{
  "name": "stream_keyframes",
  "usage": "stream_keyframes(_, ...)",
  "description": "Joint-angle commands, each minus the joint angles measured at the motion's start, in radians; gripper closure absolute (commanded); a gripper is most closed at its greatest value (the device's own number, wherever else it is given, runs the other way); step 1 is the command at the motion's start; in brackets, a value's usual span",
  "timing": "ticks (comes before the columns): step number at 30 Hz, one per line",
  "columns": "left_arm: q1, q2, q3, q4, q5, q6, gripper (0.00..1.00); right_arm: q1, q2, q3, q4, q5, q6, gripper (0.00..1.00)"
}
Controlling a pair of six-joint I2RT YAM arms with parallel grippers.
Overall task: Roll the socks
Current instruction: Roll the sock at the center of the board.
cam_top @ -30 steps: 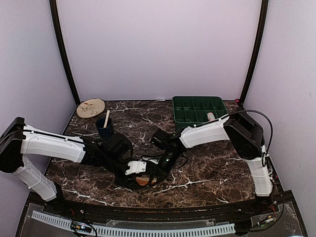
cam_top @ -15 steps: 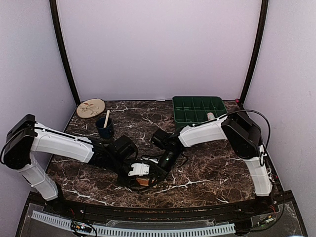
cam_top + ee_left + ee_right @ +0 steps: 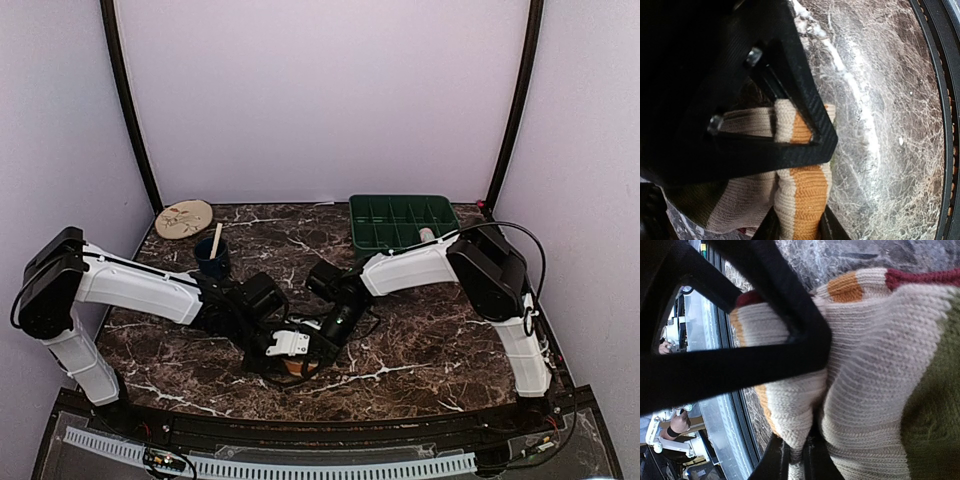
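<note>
A tan sock (image 3: 292, 366) with cream, orange and red stripes lies bunched near the table's front middle, mostly hidden under both grippers. My left gripper (image 3: 288, 348) comes in from the left. In the left wrist view a cream-and-orange fold of the sock (image 3: 807, 190) fills the gap between the fingers of the left gripper (image 3: 799, 227), which press it on both sides. My right gripper (image 3: 325, 338) reaches in from the right. In the right wrist view this gripper (image 3: 796, 460) is shut on a thin cream fold of the sock (image 3: 875, 340).
A green compartment tray (image 3: 403, 222) stands at the back right. A dark blue cup (image 3: 212, 258) with a wooden stick is left of centre, with a round beige plate (image 3: 184, 218) behind it. The black front rail (image 3: 940, 125) runs close to the sock.
My left arm has slid a little to the right and its jaws have narrowed onto the sock fold. The right arm has hardly moved and keeps its grip.
</note>
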Motion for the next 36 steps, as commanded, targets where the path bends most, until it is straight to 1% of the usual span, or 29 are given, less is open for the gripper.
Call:
stream_keyframes(1,-0.004,0.008,0.039,-0.065,0.025,-0.014,0.76,-0.014,0.037,0.002,-0.038,0.085,0.0,1.0)
stream_keyframes(4,-0.004,0.011,0.054,-0.094,0.042,-0.028,0.83,-0.015,0.035,0.003,-0.042,0.103,0.002,1.0)
stream_keyframes(7,-0.004,0.017,0.069,-0.121,0.064,-0.038,0.87,-0.015,0.026,-0.002,-0.039,0.11,0.008,1.0)
stream_keyframes(11,-0.004,0.028,0.08,-0.155,0.104,-0.051,0.88,-0.015,0.014,-0.012,-0.024,0.125,0.025,0.99)
stream_keyframes(17,-0.004,0.041,0.079,-0.179,0.14,-0.075,0.89,-0.016,-0.016,-0.056,0.022,0.129,0.056,0.91)
stream_keyframes(19,-0.003,0.042,0.072,-0.177,0.144,-0.087,0.89,-0.019,-0.032,-0.08,0.048,0.125,0.07,0.86)
stream_keyframes(21,-0.003,0.04,0.064,-0.171,0.147,-0.103,0.9,-0.023,-0.047,-0.101,0.065,0.121,0.081,0.78)
stream_keyframes(26,-0.003,0.038,0.05,-0.147,0.144,-0.128,0.9,-0.031,-0.088,-0.151,0.095,0.122,0.103,0.66)
stream_keyframes(32,-0.002,0.038,0.043,-0.129,0.137,-0.165,0.9,-0.063,-0.15,-0.238,0.161,0.128,0.15,0.64)
stream_keyframes(36,-0.002,0.038,0.041,-0.127,0.146,-0.204,0.9,-0.094,-0.204,-0.328,0.261,0.135,0.203,0.64)
